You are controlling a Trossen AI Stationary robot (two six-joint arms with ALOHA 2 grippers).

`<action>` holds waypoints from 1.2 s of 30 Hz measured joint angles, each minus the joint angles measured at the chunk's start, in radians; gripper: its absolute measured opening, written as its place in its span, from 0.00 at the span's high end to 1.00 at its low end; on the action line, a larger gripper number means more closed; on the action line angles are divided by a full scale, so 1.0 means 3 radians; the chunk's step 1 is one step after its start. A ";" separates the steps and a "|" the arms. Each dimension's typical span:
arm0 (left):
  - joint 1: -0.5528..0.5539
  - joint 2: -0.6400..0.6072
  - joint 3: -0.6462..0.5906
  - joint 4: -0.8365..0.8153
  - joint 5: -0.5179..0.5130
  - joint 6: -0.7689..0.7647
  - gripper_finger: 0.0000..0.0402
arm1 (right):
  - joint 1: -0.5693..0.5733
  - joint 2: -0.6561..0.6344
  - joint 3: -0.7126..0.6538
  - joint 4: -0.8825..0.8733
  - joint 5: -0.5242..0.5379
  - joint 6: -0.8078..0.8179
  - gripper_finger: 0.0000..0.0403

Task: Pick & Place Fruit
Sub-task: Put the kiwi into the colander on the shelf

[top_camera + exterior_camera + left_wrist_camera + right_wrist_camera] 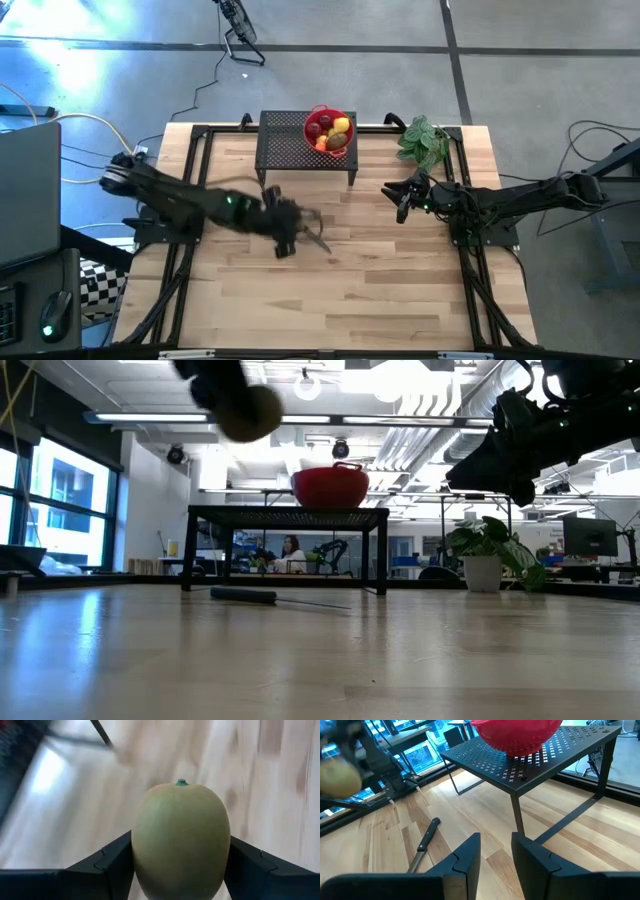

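Kiwi [181, 842] stem-nub in left wrist view

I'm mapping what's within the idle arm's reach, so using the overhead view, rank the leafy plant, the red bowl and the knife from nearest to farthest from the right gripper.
Measured from the right gripper, waiting at the table's right side:
1. Leafy plant, just behind it at the back right corner.
2. Red bowl of fruit, on the black rack at back centre.
3. Knife, out on the open tabletop beside the left gripper. It is only slightly farther than the bowl.
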 joint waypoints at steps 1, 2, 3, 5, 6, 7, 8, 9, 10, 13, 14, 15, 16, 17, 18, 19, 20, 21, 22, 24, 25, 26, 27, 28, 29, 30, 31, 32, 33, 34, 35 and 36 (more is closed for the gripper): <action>0.0082 -0.0069 0.0000 0.0087 -0.0023 0.0052 0.41 | 0.0000 0.0000 0.0000 -0.0007 0.0000 0.0000 0.74; 0.0168 -0.0126 0.0000 0.0169 -0.0053 0.0106 0.41 | 0.0001 0.0000 0.0000 -0.0009 0.0000 0.0000 0.74; 0.0262 -0.0182 0.0000 0.0258 -0.0074 0.0168 0.41 | 0.0000 0.0000 0.0000 -0.0004 0.0005 0.0000 0.74; 0.0434 -0.0273 0.0000 0.0479 -0.0098 0.0293 0.41 | 0.0001 -0.0001 0.0000 -0.0009 0.0013 0.0000 0.74; 0.0521 -0.0311 0.0000 0.0615 -0.0102 0.0352 0.41 | 0.0000 -0.0001 0.0000 -0.0004 0.0015 0.0000 0.74; 0.0601 -0.0336 0.0000 0.0735 -0.0104 0.0412 0.41 | 0.0000 0.0000 0.0000 -0.0003 0.0015 -0.0002 0.74; 0.0678 -0.0354 0.0000 0.0855 -0.0104 0.0475 0.41 | 0.0001 0.0000 0.0000 -0.0005 0.0015 -0.0002 0.74; 0.0752 -0.0363 0.0000 0.0965 -0.0098 0.0544 0.41 | 0.0001 0.0000 0.0000 -0.0003 0.0016 -0.0002 0.74; 0.0826 -0.0366 0.0000 0.1056 -0.0092 0.0608 0.41 | 0.0000 -0.0001 0.0000 -0.0001 0.0018 -0.0001 0.74; 0.1016 -0.0366 0.0000 0.1276 -0.0069 0.0757 0.41 | 0.0001 0.0000 0.0000 -0.0002 0.0018 -0.0002 0.74; 0.1080 -0.0366 0.0000 0.1315 -0.0040 0.0803 0.41 | 0.0000 -0.0001 0.0000 -0.0002 0.0022 -0.0002 0.74; 0.1140 -0.0366 0.0000 0.1354 0.0013 0.0822 0.41 | 0.0001 0.0000 0.0000 -0.0005 0.0024 -0.0002 0.74; 0.1200 -0.0366 0.0000 0.1382 0.0045 0.0826 0.41 | 0.0000 -0.0001 -0.0001 -0.0005 0.0025 -0.0002 0.74; 0.1256 -0.0366 0.0000 0.1403 0.0092 0.0823 0.41 | 0.0000 0.0000 0.0000 -0.0003 0.0026 -0.0002 0.74; 0.1311 -0.0366 0.0000 0.1422 0.0117 0.0822 0.41 | 0.0000 0.0000 0.0000 -0.0004 0.0027 -0.0003 0.74; 0.1366 -0.0366 0.0000 0.1441 0.0150 0.0822 0.41 | 0.0001 -0.0001 0.0000 -0.0005 0.0025 -0.0003 0.74; 0.1422 -0.0366 0.0000 0.1460 0.0199 0.0822 0.41 | 0.0001 -0.0001 0.0000 -0.0004 0.0025 -0.0003 0.74; 0.1475 -0.0366 0.0000 0.1472 0.0220 0.0822 0.41 | 0.0000 0.0000 0.0000 -0.0004 0.0026 -0.0004 0.74; 0.1532 -0.0366 0.0000 0.1492 0.0280 0.0822 0.41 | 0.0000 0.0000 0.0000 -0.0005 0.0026 -0.0011 0.74; 0.1643 -0.0366 0.0000 0.1546 0.0384 0.0822 0.41 | 0.0001 -0.0001 0.0000 -0.0005 0.0026 -0.0060 0.74; 0.1695 -0.0364 0.0000 0.1586 0.0461 0.0822 0.41 | 0.0000 0.0000 0.0000 -0.0006 0.0027 -0.0083 0.74; 0.1744 -0.0364 0.0000 0.1632 0.0528 0.0823 0.41 | 0.0001 -0.0001 0.0000 -0.0005 0.0026 -0.0087 0.74; 0.1792 -0.0364 0.0000 0.1680 0.0585 0.0823 0.41 | 0.0001 0.0000 0.0000 -0.0005 0.0027 -0.0087 0.74; 0.1841 -0.0364 0.0000 0.1728 0.0630 0.0822 0.41 | 0.0001 -0.0001 0.0000 -0.0004 0.0027 -0.0088 0.74; 0.1880 -0.0364 0.0000 0.1772 0.0659 0.0821 0.41 | 0.0001 0.0000 0.0000 -0.0005 0.0025 -0.0088 0.74; 0.1919 -0.0364 0.0000 0.1813 0.0684 0.0821 0.41 | 0.0001 0.0000 0.0000 -0.0005 0.0025 -0.0088 0.74; 0.1953 -0.0364 0.0000 0.1844 0.0702 0.0821 0.41 | 0.0001 0.0000 0.0000 -0.0005 0.0027 -0.0088 0.74; 0.1983 -0.0364 0.0000 0.1865 0.0710 0.0821 0.41 | 0.0001 0.0000 0.0000 -0.0005 0.0027 -0.0088 0.74; 0.2012 -0.0364 0.0000 0.1876 0.0721 0.0820 0.41 | 0.0001 0.0000 0.0000 -0.0005 0.0027 -0.0088 0.74; 0.2037 -0.0364 0.0000 0.1885 0.0727 0.0815 0.41 | 0.0001 0.0000 -0.0001 -0.0005 0.0027 -0.0088 0.74; 0.2058 -0.0361 0.0000 0.1898 0.0730 0.0796 0.41 | 0.0001 0.0000 0.0000 -0.0004 0.0037 -0.0088 0.74; 0.2076 -0.0336 0.0000 0.1933 0.0730 0.0797 0.41 | 0.0001 0.0000 0.0000 -0.0002 0.0060 -0.0089 0.74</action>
